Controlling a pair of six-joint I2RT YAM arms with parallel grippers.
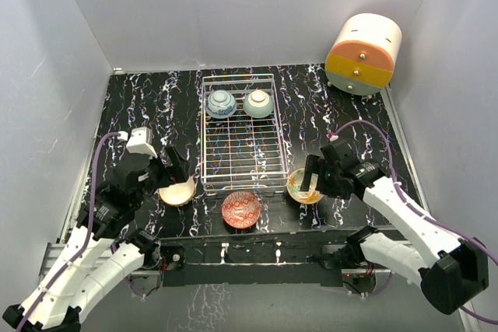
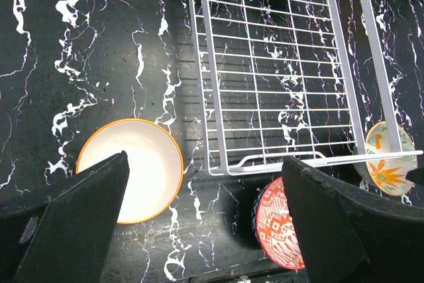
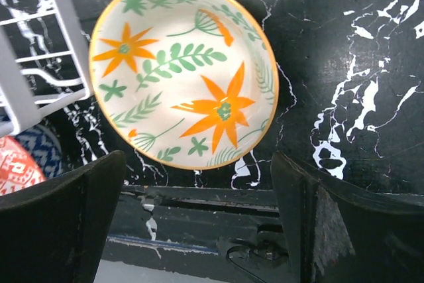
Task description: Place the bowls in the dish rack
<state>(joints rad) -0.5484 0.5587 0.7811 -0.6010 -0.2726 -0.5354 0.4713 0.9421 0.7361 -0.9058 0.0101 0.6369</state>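
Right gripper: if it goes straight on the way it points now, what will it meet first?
Probably the round ceramic bowl with orange flowers and green leaves inside; it lies directly ahead of the open right gripper, though depth is unclear.

Left tool (image 2: 205,164), right tool (image 3: 199,160), fingers apart.

dish rack (image 1: 240,153) open from above except far end: blue-white bowl (image 1: 221,103), mint bowl (image 1: 258,103) there. Near end hemmed by cream bowl (image 1: 178,191), red bowl (image 1: 240,209), leafy bowl (image 1: 303,186). Far right corner: drawer unit (image 1: 363,54).
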